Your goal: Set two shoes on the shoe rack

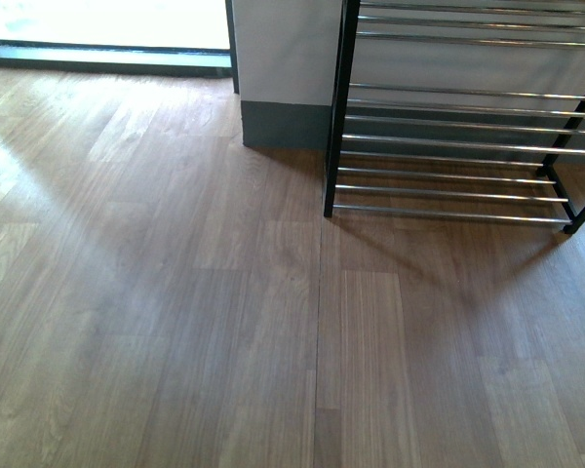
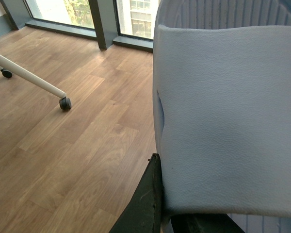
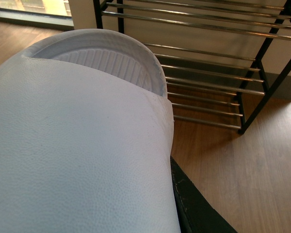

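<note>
Transport step. Each wrist view is showing a pale slide slipper, not a sneaker: left slipper, right slipper. Both appear gripped; jaws hidden, cannot tell. Shoe rack is standing empty on the floor's far right; next, lowering onto its bars.

We see only part of the shoe rack from the front: its top and right side run past the picture's edge. Neither arm shows there. In the left wrist view a pale slide sandal covers the right half of the frame, hiding the left gripper apart from parts of both dark fingers; its grip we cannot judge. In the right wrist view another pale sandal covers the right gripper likewise, leaving a dark edge, and both sandals are cropped.
</note>
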